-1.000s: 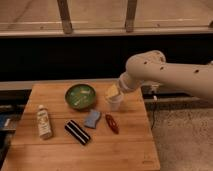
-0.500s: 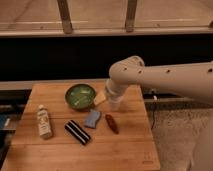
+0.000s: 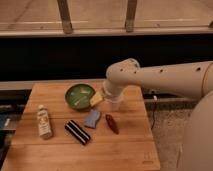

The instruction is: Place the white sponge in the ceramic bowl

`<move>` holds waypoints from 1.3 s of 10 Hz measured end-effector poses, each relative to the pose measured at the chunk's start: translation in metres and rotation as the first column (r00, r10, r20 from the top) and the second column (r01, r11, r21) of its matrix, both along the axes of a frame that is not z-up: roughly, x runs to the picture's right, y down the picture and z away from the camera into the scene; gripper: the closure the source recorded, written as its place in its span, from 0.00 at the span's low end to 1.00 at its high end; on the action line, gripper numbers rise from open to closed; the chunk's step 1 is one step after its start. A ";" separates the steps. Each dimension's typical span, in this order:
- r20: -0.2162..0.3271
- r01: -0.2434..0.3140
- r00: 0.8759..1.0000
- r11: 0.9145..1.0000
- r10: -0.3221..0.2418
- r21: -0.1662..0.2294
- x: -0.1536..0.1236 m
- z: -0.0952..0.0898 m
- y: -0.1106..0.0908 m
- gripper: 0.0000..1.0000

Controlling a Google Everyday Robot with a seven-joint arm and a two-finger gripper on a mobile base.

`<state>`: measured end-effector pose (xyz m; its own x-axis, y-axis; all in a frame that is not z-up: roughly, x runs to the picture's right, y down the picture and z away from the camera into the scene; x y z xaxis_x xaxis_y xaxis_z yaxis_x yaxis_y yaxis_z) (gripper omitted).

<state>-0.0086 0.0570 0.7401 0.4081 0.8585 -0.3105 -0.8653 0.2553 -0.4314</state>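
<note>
The white sponge (image 3: 92, 118), a small pale bluish pad, lies on the wooden table (image 3: 55, 155) just below and right of the ceramic bowl. The ceramic bowl (image 3: 79, 96) is round, glossy green, with yellowish marks inside, and it is empty. My gripper (image 3: 99, 98) is at the end of the cream arm (image 3: 160, 80), which reaches in from the right. It hangs by the bowl's right rim, a little above and behind the sponge, largely hidden by the wrist.
A black block with white stripes (image 3: 77, 132) lies left of the sponge and a dark red object (image 3: 112, 123) right of it. A white bottle (image 3: 44, 121) lies at the left. A translucent cup (image 3: 114, 104) stands under the wrist. Dark rails run behind the table.
The arm has swung left and lower. The gripper has moved from beside the cup toward the bowl's right rim. The objects on the table have not moved.
</note>
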 end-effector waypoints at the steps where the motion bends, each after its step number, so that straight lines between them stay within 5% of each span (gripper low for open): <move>1: -0.001 0.010 1.000 1.000 -0.010 0.002 0.001 -0.001 0.001 0.20; 7: 0.001 0.112 0.994 0.992 -0.112 -0.064 -0.021 0.009 0.026 0.20; 13: 0.041 0.165 0.986 0.969 -0.160 -0.182 -0.053 0.047 0.069 0.20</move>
<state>-0.0615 0.1260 0.7872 0.5470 0.7092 -0.4448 -0.8069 0.3053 -0.5057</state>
